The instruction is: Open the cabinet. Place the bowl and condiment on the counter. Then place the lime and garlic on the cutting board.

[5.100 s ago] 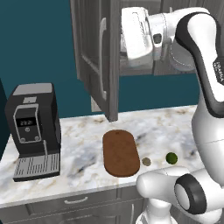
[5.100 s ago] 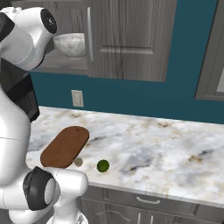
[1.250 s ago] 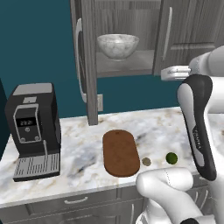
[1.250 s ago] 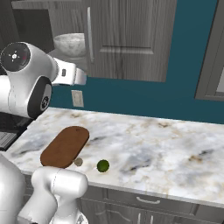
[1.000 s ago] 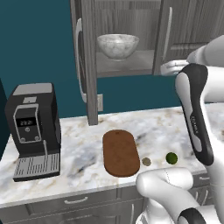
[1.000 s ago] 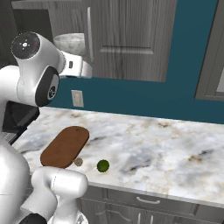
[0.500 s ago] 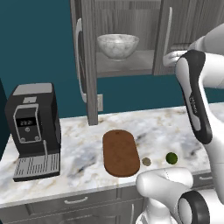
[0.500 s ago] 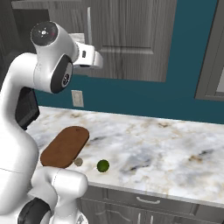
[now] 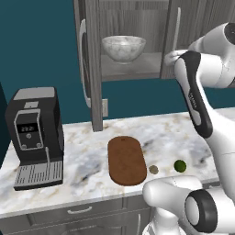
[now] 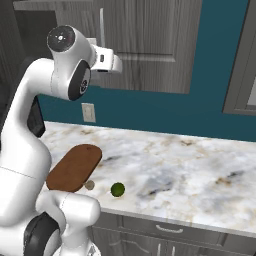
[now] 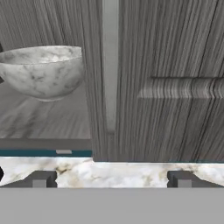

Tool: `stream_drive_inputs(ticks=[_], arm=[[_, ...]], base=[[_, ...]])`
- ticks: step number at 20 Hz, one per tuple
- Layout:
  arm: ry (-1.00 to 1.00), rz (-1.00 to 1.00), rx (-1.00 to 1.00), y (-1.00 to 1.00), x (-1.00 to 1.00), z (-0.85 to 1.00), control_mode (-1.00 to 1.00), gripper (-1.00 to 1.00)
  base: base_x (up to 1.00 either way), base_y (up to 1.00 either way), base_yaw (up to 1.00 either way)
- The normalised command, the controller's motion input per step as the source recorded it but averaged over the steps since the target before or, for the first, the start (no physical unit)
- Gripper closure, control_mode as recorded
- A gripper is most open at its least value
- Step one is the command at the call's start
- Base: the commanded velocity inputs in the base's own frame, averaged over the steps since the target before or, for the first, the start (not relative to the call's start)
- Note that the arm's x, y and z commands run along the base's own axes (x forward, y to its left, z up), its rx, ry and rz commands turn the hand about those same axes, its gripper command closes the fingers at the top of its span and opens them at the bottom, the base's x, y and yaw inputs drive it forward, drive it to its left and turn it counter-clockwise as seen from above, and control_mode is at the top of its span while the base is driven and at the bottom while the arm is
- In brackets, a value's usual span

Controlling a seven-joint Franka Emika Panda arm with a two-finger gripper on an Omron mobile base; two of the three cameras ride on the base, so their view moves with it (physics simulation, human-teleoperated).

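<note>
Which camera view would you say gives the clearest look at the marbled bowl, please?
The left base view: the whole bowl sits unobstructed on the cabinet shelf. The hand view cuts off part of it behind the closed door.

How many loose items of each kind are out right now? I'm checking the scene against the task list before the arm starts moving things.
Bowls: 1, the bowl on the cabinet shelf
Limes: 1, the lime on the counter
Garlic bulbs: 1, the garlic beside it
Cutting boards: 1, the cutting board
Coffee machines: 1, the coffee machine
Total: 5
</note>
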Motion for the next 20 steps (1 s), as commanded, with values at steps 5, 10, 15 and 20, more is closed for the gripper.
stream_drive_inputs(ticks=[5,10,15,20], arm=[[0.00,-0.01,0.00,-0.03,0.40,0.10,-1.00,-1.00],[-0.01,0.00,0.00,-0.09,0.41,0.04,-1.00,-1.00],[-0.02,0.00,0.00,-0.08,0.40,0.04,-1.00,-1.00],[-0.02,0.00,0.00,-0.04,0.46,0.04,-1.00,-1.00]], base=[[0.00,0.00,0.00],[0.00,0.00,0.00],[0.00,0.00,0.00],[0.00,0.00,0.00]])
